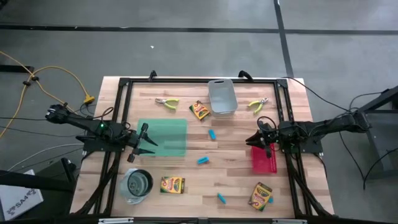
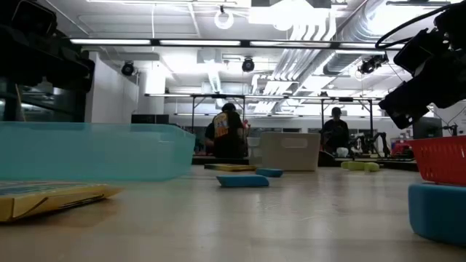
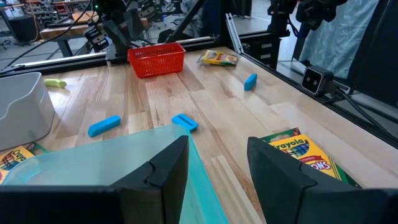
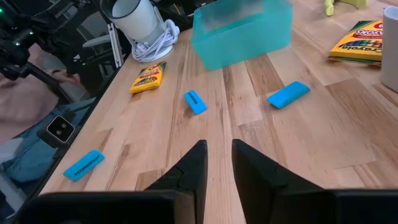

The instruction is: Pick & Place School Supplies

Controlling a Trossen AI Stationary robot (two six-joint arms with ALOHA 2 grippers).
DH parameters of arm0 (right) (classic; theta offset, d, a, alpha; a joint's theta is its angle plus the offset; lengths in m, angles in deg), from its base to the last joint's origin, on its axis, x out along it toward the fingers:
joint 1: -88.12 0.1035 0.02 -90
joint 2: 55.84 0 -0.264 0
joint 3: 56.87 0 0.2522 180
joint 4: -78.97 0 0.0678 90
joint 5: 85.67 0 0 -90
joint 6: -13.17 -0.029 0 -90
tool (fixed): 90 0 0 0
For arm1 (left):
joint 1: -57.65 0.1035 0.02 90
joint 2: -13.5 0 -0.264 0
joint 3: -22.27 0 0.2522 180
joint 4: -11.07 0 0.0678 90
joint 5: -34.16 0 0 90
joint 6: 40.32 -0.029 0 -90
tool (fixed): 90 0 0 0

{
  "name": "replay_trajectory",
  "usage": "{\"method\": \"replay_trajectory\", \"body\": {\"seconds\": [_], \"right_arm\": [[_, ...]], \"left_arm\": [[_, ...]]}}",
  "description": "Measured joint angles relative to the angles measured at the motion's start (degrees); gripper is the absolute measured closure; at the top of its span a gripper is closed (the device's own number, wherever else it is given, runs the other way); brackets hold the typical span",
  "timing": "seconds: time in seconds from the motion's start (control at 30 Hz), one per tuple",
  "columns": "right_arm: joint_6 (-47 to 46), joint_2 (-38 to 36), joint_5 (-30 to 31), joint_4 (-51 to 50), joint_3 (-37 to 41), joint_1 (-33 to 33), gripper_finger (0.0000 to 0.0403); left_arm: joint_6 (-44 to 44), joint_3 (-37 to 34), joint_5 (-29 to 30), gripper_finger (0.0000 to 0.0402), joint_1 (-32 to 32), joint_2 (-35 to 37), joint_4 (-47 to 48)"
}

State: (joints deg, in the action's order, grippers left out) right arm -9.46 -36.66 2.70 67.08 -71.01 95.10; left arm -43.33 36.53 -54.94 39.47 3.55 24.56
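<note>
Yellow crayon boxes, blue blocks and pliers lie scattered mid-frame. Left gripper, fingers apart, hangs over the green bin; right gripper, slightly apart, beside the red tray.

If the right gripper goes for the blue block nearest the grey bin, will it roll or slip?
The blue block looks flat-sided and lies flat on the wooden table, so it probably slides rather than rolls. It seems small and light, so a nudge may skid it. Its smooth-looking faces might slip in the right gripper.
</note>
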Motion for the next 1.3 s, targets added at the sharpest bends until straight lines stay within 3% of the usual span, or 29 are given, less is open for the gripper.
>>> {"method": "replay_trajectory", "body": {"seconds": [0.93,1.13,1.3], "right_arm": [[0.0,0.0,0.02,0.02,0.0,0.01,0.0337],[0.0,0.01,0.02,0.0,0.0,0.01,0.0337],[0.0,0.01,0.01,0.0,0.0,0.0,0.0337]], "left_arm": [[0.0,0.0,0.04,0.0243,0.01,0.0,-2.04],[0.13,0.0,4.51,0.0243,0.07,0.0,-2.37],[7.93,0.88,12.49,0.0243,0.07,-0.18,-2.33]]}}
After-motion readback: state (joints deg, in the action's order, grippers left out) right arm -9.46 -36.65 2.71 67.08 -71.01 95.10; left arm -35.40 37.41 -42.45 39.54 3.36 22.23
